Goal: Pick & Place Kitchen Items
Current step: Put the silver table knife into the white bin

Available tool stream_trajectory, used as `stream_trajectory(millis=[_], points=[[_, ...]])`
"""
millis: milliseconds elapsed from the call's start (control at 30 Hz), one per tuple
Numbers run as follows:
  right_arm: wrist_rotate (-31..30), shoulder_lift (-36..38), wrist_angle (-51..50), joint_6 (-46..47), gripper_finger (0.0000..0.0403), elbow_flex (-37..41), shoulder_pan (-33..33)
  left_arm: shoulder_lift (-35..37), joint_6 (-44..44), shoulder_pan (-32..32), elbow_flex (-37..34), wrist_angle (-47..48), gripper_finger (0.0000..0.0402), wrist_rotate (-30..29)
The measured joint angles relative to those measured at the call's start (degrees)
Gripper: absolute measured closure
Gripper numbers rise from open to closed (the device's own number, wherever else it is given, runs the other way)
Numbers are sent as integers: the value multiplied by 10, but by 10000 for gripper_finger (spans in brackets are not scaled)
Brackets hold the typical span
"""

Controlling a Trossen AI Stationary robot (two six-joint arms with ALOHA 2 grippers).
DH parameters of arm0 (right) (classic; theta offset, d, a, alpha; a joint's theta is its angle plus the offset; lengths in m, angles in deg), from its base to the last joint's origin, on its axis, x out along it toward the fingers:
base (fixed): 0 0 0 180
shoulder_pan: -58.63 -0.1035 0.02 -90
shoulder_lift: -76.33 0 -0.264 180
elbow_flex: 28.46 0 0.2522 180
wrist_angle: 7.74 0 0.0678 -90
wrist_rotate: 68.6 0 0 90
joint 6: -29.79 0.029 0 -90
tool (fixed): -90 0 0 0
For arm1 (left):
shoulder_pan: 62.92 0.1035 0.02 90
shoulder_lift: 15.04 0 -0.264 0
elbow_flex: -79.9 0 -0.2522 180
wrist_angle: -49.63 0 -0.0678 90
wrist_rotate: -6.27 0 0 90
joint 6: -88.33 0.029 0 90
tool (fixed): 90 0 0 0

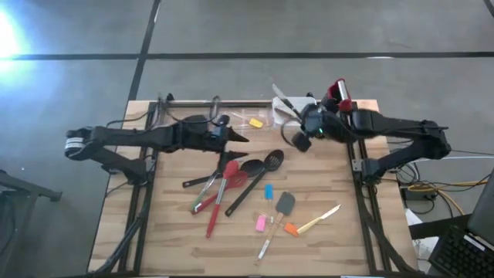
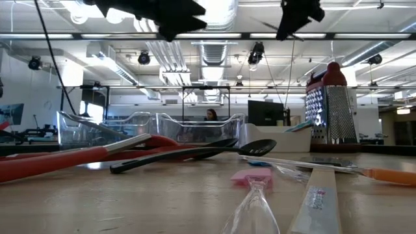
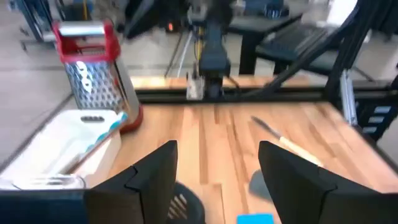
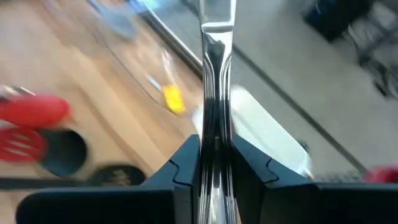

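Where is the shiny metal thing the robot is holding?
The shiny metal utensil is pinched between the right gripper fingers, up at the table's far right, above the white tub beside the grater.

- Steel box grater (image 2: 333,107), red top: upright, far right of tabletop.
- White tub (image 2: 276,138): just beside the grater.
- Black slotted spoon (image 2: 195,153): lying flat, well apart from grater.
- Pink scraper (image 2: 250,177): nearer the camera than the grater.

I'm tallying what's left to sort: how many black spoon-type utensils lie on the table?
2: the slotted spoon and the ladle, side by side mid-table, just ahead of the left gripper. Others may hide under the arms.
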Motion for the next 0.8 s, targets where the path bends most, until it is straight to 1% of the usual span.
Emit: stream_trajectory(millis=[133,233,300,367,533,700,800], points=[[77,-30,-16,-29,351,-8,91,48,-26,0,-48,-30,171,-4],[130,-63,-28,-45,351,-13,161,71,-45,-1,-80,-44,170,-5],[154,-91,-46,-55,351,-18,199,85,-48,-1,-95,-51,170,-4],[162,-123,-76,-73,351,-23,233,98,-49,-1,-105,-63,170,-4],[163,-204,-142,-102,351,-60,284,118,-49,-1,-118,-66,170,-4],[166,-275,-169,-150,351,-94,305,126,-49,-1,-118,-67,170,-4],[170,-311,-188,-164,351,-110,314,130,-49,-1,-118,-68,170,-4]])
